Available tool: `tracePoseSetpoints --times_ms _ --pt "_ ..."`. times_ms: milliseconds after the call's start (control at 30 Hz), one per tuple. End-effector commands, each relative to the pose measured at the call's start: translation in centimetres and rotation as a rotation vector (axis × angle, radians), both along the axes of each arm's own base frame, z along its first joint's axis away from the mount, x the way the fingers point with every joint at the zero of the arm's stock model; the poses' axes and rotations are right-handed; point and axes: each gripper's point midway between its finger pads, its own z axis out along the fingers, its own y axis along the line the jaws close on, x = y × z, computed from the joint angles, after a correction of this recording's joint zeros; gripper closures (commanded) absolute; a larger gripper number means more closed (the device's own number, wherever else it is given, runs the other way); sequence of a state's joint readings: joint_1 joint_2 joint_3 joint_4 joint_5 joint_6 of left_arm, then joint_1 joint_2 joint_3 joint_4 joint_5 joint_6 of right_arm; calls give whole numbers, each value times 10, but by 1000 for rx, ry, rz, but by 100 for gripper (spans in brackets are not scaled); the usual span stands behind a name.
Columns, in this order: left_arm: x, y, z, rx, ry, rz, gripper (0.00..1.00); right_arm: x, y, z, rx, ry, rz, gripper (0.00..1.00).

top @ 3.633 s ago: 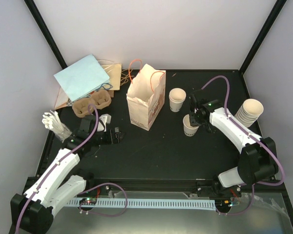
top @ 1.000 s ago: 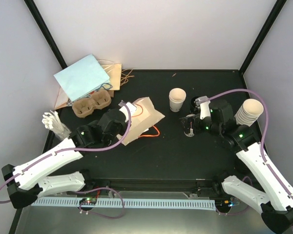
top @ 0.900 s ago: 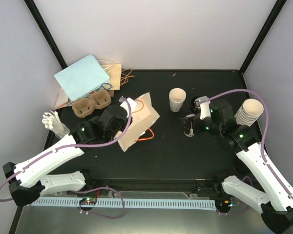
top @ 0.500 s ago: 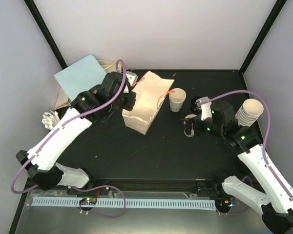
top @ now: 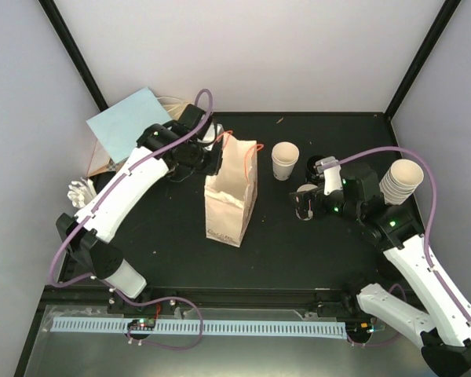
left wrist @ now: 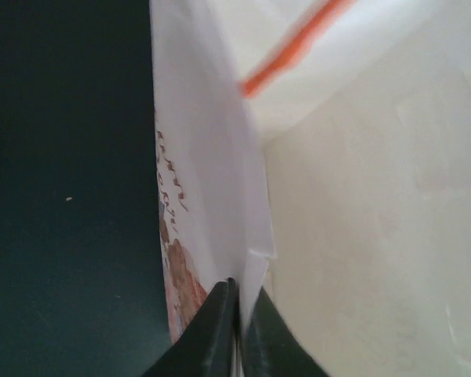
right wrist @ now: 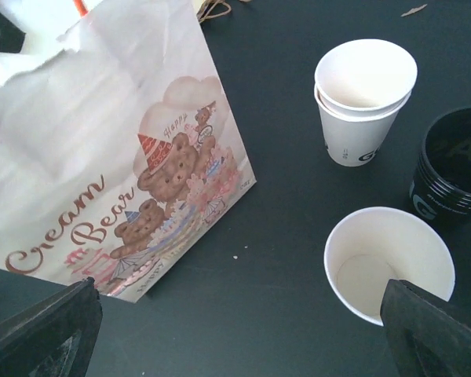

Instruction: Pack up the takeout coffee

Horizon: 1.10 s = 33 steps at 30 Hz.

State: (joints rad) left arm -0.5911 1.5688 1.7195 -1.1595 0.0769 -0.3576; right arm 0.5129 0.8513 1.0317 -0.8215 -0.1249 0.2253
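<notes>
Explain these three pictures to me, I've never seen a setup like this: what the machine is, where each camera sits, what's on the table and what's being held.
Two white robot arms are bolted to the near edge of a black table. The overhead picture looks down from above and behind them. The other two come from cameras on each wrist.

The left gripper is shut, pinching the top edge of a printed paper bag that stands upright mid-table. The right gripper is open and holds nothing; it hovers over an empty white cup.

Also on the table: two more white cups nested, a stack of black cups, a taller stack of cups on the right, and a light blue bag far left.
</notes>
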Motion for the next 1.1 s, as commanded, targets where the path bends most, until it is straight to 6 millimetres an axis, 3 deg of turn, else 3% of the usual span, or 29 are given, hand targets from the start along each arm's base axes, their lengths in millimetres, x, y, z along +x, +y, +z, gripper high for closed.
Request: tracePoseSetpoints --times_ms 0,67,200,333,467,633,733,933,1067 --pt "-1 1 9 -89 74 31 84 -2 6 2 20 -3 33 0" --pt "0 4 11 -90 66 42 60 -2 7 1 20 1 37 0" --pt "-5 13 24 -96 23 53 26 -2 8 2 21 7 41 0" --pt "-26 26 43 -116 -30 47 11 -1 7 6 14 3 39 0" --pt "-45 46 55 -109 -113 54 5 0 7 9 12 -5 37 0" --pt "-69 77 85 -136 -230 104 1 1 11 9 23 1 51 0" --pt "-71 106 93 -110 -278 195 1 2 11 11 22 1 51 0" --pt "-47 185 63 -32 -255 502 1 7 -2 25 20 -44 -36 0" --pt "-18 213 34 -65 -246 610 1 0 -6 36 48 -74 -43 0"
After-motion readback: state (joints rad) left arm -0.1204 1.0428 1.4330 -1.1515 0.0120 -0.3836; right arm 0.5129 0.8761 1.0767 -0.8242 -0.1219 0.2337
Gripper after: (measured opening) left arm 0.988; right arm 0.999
